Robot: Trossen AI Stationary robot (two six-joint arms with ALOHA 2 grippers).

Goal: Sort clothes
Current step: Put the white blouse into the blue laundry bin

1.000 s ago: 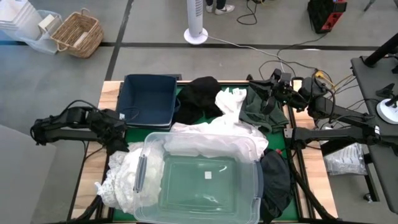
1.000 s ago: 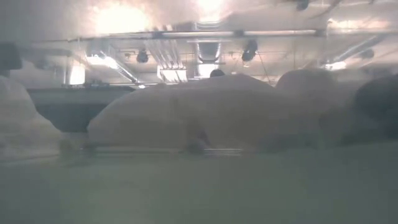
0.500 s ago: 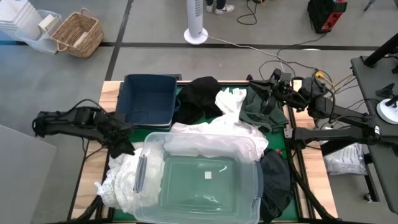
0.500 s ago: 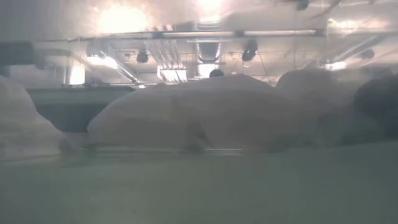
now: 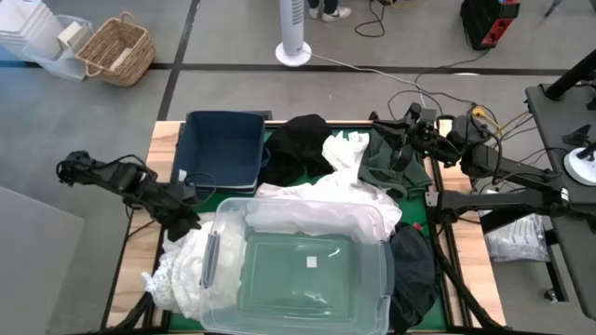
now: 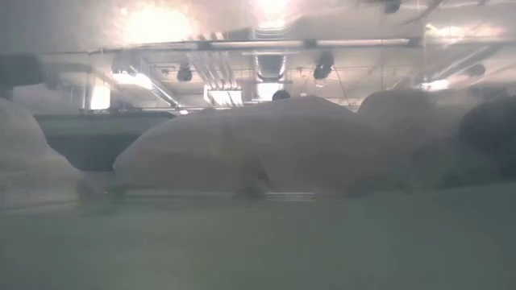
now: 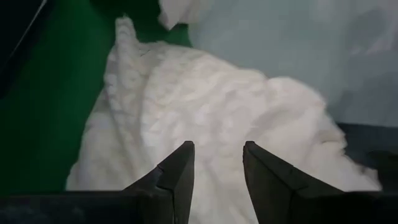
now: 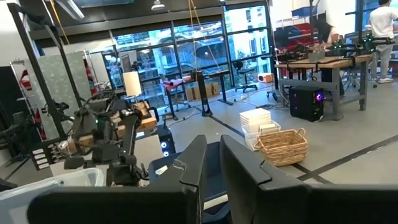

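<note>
The left gripper (image 7: 217,163) hangs just over a fluffy white garment (image 7: 205,118) at the table's near left corner, beside the clear tub (image 5: 312,270). Its fingers stand apart with nothing between them, the white pile showing through the gap. This looks like the reach for a first pick from that pile: the next move calls for dropping into the fabric, closing on a fold and lifting it clear of the tub wall.

The clothes lie in loose heaps around the tub. The white pile (image 5: 182,261) is thick and nubbly; another white piece (image 5: 317,200) drapes over the tub's far rim. A black heap (image 5: 414,270) sits at the tub's right. Farther back lie a black garment (image 5: 296,144), a white one (image 5: 345,154) and a dark green one (image 5: 386,163), next to the navy bin (image 5: 222,149).

The right gripper (image 5: 410,126) waits at the far right, fingers pressed nearly together and holding nothing.
</note>
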